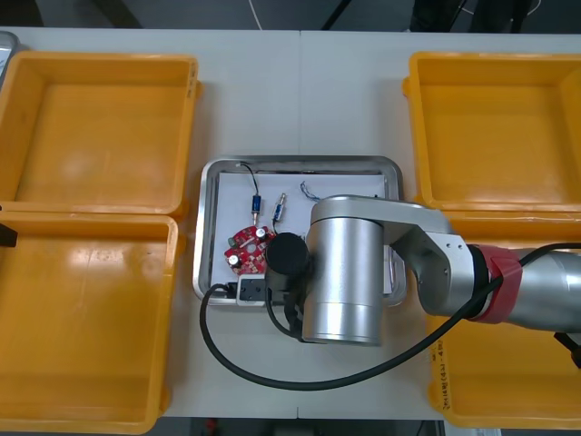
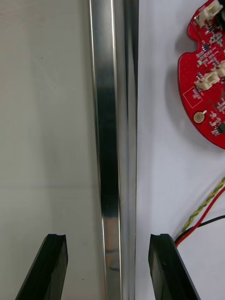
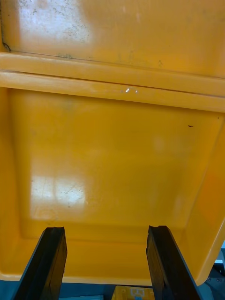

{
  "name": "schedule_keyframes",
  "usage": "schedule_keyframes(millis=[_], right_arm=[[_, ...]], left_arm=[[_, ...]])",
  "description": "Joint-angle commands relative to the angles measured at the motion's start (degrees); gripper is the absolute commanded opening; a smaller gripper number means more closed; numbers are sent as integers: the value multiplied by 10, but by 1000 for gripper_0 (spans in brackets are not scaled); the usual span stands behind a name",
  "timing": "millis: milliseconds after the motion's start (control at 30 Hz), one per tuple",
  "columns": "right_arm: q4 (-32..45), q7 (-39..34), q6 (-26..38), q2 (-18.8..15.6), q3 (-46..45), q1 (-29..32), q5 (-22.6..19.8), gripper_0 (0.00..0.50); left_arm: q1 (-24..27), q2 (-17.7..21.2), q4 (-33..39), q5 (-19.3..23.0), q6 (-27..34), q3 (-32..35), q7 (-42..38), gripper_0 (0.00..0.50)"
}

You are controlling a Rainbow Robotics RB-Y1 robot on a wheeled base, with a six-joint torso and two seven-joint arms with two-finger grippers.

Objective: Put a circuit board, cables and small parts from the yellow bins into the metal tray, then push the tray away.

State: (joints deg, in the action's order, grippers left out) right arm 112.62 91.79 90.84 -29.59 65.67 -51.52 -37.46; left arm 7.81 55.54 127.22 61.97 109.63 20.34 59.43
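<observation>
Currently the right gripper (image 2: 108, 253) stands open and empty, straddling the rim of the metal tray (image 2: 112, 140). The circuit board (image 2: 206, 79) and the red and yellow cable (image 2: 201, 220) lie inside. Loading looks complete, so the next move is to close on the rim and push the tray away. The left gripper (image 3: 105, 267), open, hangs over a yellow bin (image 3: 112, 164).

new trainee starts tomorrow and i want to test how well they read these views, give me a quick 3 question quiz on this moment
1. True or false: the right gripper is shut.
2. What runs between the right gripper's two fingers? A. the metal tray, by its rim. B. a screwdriver. C. a person's hand.
3. Fill in: the left gripper hangs open above a ____.

Key
1. False: its fingers stand apart, one over the table, the other over the tray's white inside.
2. A
3. yellow bin
</observation>
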Motion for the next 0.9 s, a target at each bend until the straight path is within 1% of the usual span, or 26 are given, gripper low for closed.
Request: schedule_keyframes(millis=[33,233,400,500,567,600,633,667,733,800,833,900], right_arm=[[-16,1,-5,37,19,-19,21,500],[-43,-1,-5,57,27,-19,34,500],[-43,-5,-12,56,54,-19,70,500],[-45,-6,-12,55,56,-19,71,500],[-46,-6,-12,55,56,-19,72,472],[-45,-6,-12,55,56,-19,71,446],[-46,-6,-10,55,56,-19,71,398],[-45,-6,-10,55,56,-19,71,361],[-46,-8,-9,55,56,-19,71,153],[-45,-8,-8,55,56,-19,72,88],[-46,-9,-8,55,56,-19,71,65],[-45,-8,-8,55,56,-20,72,41]], left_arm=[[-8,27,13,4,4,15,-12,500],[-8,27,13,4,4,15,-12,500],[-8,27,13,4,4,15,-12,500],[-8,27,13,4,4,15,-12,500],[-8,27,13,4,4,15,-12,500],[-8,27,13,4,4,15,-12,500],[-8,27,13,4,4,15,-12,500],[-8,27,13,4,4,15,-12,500],[-8,27,13,4,4,15,-12,500],[-8,27,13,4,4,15,-12,500],[-8,27,13,4,4,15,-12,500],[-8,27,13,4,4,15,-12,500]])
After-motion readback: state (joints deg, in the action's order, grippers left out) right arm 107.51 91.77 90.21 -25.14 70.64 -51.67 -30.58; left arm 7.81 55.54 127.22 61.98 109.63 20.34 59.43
